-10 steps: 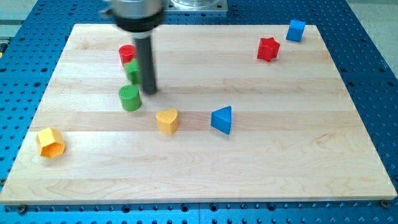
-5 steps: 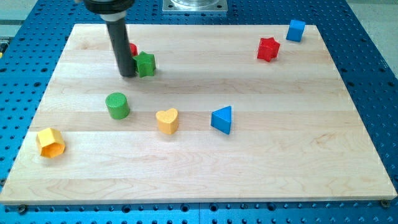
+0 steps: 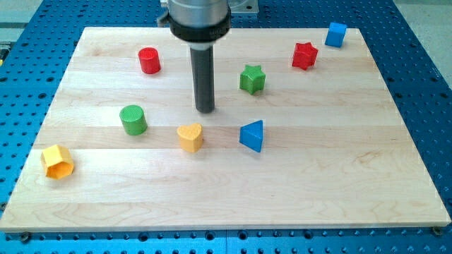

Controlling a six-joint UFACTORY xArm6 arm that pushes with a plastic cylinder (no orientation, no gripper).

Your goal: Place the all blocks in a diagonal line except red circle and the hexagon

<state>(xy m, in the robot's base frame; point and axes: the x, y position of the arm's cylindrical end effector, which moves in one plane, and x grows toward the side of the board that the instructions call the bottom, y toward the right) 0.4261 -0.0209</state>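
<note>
My tip (image 3: 205,109) stands on the board just above the yellow heart (image 3: 189,137), left of the green star (image 3: 252,79), touching neither. The green cylinder (image 3: 133,119) lies to the tip's left. The blue triangle (image 3: 253,135) lies right of the heart. The red star (image 3: 304,55) and the blue cube (image 3: 336,34) sit at the view's top right. The red circle (image 3: 149,61) is at the top left. The yellow hexagon (image 3: 57,161) is at the bottom left.
The wooden board (image 3: 339,183) lies on a blue perforated table (image 3: 424,42). The arm's dark body (image 3: 199,17) hangs over the board's top middle.
The green star has moved right, from beside the red circle to the upper middle. My tip has moved right and down, now above the yellow heart. The red circle is uncovered.
</note>
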